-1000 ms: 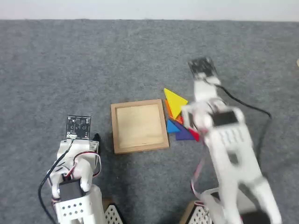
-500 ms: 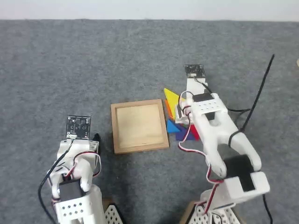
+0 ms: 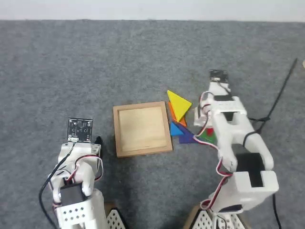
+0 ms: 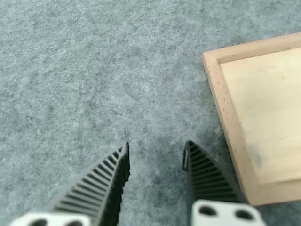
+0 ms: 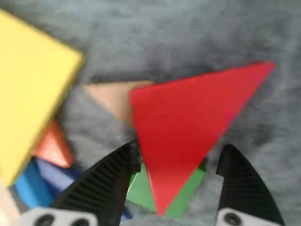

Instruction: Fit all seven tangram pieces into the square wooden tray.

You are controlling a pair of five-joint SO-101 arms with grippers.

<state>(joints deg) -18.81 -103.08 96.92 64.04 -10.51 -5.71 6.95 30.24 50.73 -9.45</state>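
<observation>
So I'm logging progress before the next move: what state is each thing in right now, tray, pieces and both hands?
wooden tray: empty.
left hand: open, above carpet beside the tray.
right hand: closed on the red triangle.
red triangle: outside the tray, held above the green piece.
yellow triangle: outside the tray, partly over the orange piece.

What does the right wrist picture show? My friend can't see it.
A red triangle is held over a green piece by the black tool. Nearby on grey carpet lie a yellow piece, orange piece, blue piece and tan piece.
</observation>
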